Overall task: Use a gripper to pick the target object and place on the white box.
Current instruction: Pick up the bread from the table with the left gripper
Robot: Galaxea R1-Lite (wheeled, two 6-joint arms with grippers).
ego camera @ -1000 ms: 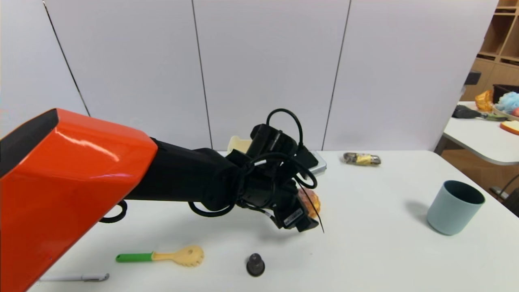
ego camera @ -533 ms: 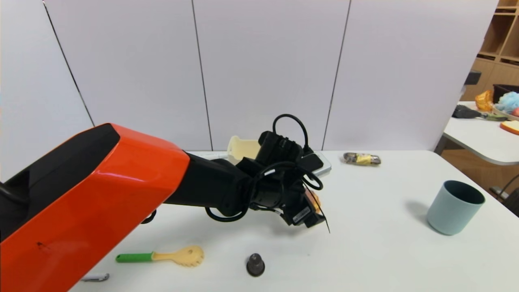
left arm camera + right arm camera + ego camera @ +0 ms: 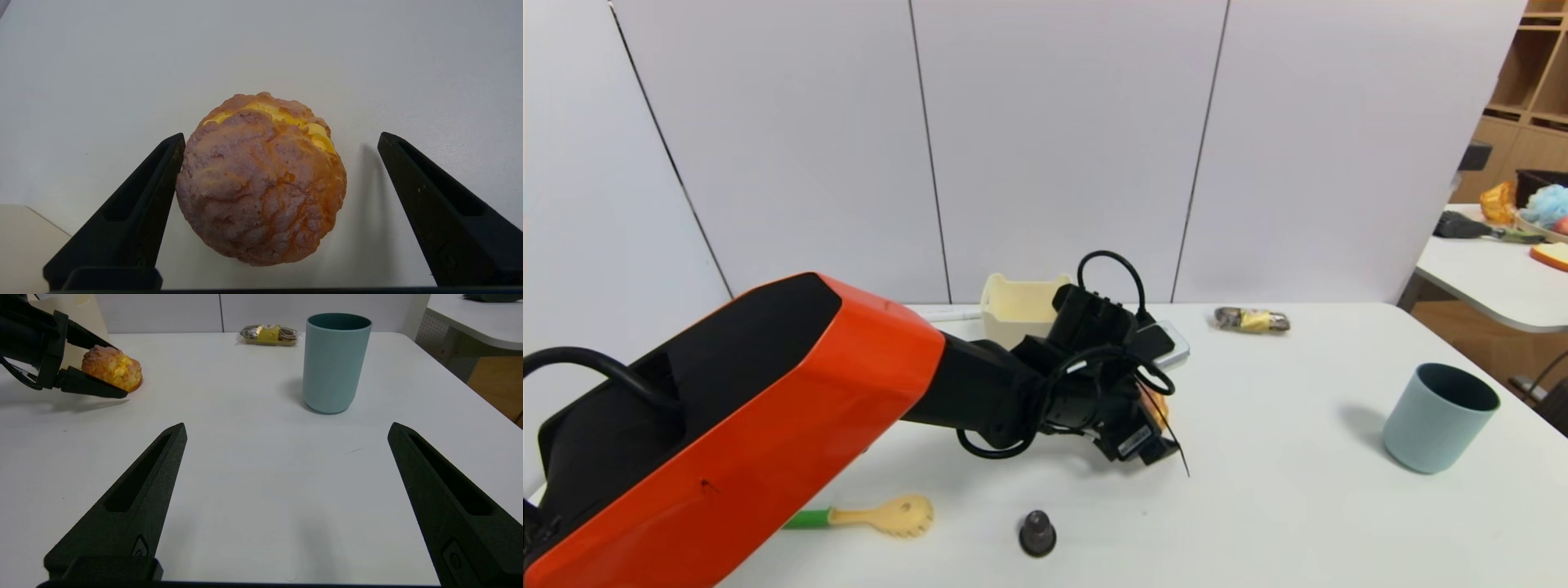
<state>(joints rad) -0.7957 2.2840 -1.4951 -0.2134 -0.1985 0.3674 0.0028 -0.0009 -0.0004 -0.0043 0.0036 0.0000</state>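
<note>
White tabletop (image 3: 1258,490) under me: the bun (image 3: 261,179) sits mid-table, near side of the white box (image 3: 1018,308), between my spread left gripper (image 3: 280,141) fingers, unclamped. It looks light, crusty, probably crushable; I'd pinch its broad sides gently.

Wall: pale grey panels (image 3: 1054,147) with thin dark vertical seams, straight behind the table.
Table: white top (image 3: 1282,506), matte, soft shadows.
Right side: second white table (image 3: 1486,282) with rounded edge, cluttered.
Far right corner: wooden shelving (image 3: 1535,73), open compartments.
Light: even, indoor.
</note>
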